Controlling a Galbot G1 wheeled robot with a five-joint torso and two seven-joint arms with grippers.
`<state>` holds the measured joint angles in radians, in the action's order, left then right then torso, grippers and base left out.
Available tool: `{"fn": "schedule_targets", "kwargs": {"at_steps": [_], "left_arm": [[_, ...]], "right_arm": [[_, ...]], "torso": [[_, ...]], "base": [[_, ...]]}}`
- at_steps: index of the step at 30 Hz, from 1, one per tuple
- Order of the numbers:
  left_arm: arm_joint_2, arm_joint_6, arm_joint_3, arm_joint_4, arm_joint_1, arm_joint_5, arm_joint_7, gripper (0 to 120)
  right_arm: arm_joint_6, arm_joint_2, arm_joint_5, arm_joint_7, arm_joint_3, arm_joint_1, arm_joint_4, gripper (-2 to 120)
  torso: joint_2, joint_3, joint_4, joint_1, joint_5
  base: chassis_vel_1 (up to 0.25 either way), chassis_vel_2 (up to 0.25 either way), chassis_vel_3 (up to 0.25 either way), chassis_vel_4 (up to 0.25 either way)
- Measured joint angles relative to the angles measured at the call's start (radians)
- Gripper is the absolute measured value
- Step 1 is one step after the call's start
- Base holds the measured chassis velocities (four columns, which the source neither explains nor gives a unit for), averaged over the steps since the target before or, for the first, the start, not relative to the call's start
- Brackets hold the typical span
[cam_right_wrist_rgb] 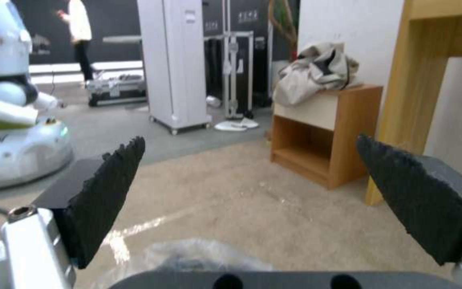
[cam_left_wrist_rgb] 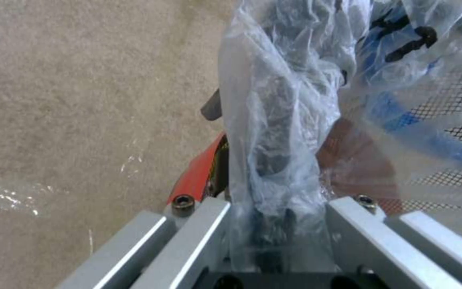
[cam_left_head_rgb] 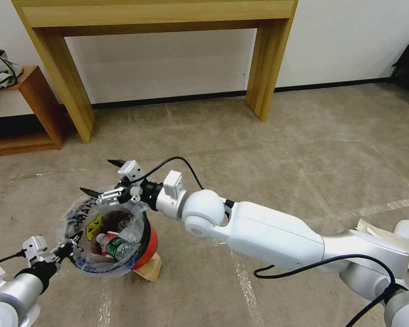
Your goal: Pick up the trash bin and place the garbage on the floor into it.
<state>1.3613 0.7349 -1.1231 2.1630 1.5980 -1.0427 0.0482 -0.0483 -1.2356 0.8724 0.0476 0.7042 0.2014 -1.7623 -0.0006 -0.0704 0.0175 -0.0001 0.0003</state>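
left pincer (cam_left_wrist_rgb: 274,224): clamped on bagged rim of trash bin (cam_left_wrist_rgb: 199,176) | liner (cam_left_wrist_rgb: 279,120): clear, bunched, blue-black print | floor (cam_left_wrist_rgb: 81,100): beige carpet, shiny tape patch

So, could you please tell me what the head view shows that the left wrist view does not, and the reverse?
Head view alone: the right gripper open just above the trash bin, a green-labelled bottle inside, tan paper under the bin, the wooden table. Left wrist view alone: a close look at the liner bunched between the fingers of the left gripper. Both: the red bin wall, the printed liner, the left gripper shut on the rim, the floor.
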Motion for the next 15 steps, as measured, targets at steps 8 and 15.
{"fn": "schedule_targets", "kwargs": {"at_steps": [8, 15], "left_arm": [[-0.006, 0.001, -0.01, -0.006, 0.006, 0.008, -0.001, 1], [-0.01, 0.001, -0.028, -0.006, 0.007, 0.015, -0.003, 1]], "right_arm": [[0.006, 0.03, 0.058, 0.001, -0.121, 0.023, -0.055, 100], [0.039, 0.14, 0.091, -0.002, -0.346, 0.117, -0.11, 100]], "torso": [[0.0, 0.0, -0.0002, 0.0, 0.0], [0.0, 0.0, 0.0, 0.0, 0.0002]], "base": [[0.0, 0.0, 0.0, 0.0], [0.0, 0.0, 0.0, 0.0]]}}
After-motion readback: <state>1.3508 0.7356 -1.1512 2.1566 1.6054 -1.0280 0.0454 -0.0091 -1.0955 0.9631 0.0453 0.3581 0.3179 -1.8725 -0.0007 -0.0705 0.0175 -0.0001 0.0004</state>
